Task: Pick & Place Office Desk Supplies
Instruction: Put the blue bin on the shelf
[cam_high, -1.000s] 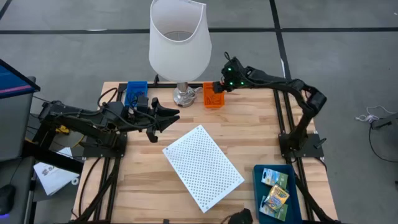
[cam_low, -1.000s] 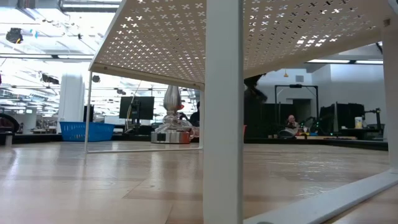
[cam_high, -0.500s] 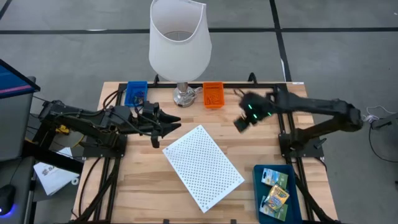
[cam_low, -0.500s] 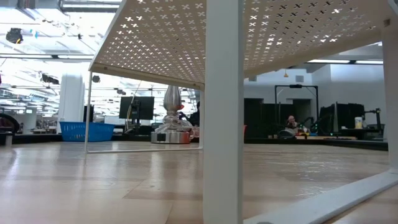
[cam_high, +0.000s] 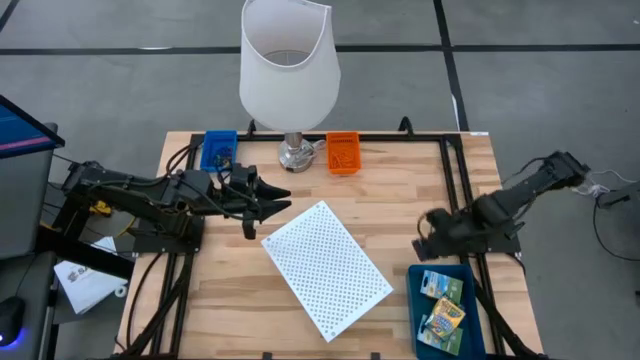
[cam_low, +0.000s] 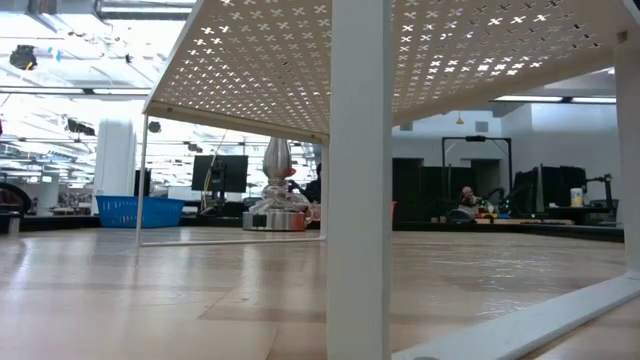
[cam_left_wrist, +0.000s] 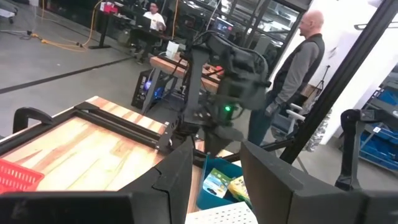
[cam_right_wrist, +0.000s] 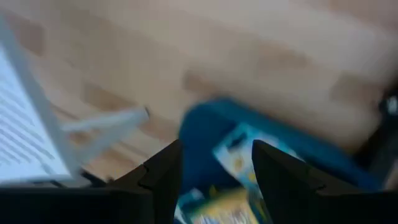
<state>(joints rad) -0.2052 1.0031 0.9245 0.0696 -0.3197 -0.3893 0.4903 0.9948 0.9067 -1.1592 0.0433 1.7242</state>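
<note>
Three printed boxes sit in the blue tray at my near right corner. My right gripper just swung from the orange bin to above them, fingers apart, empty. Left gripper waits half-open, empty, beside the white rack; the lamp crowds the far edge.

Light: even overhead room light is falling on the table, casting soft shadows.
Glare: bright ceiling lights are washing out the low view's upper left.
Blur: the right wrist view is smearing heavily.
Focus: high view is staying crisp.
</note>
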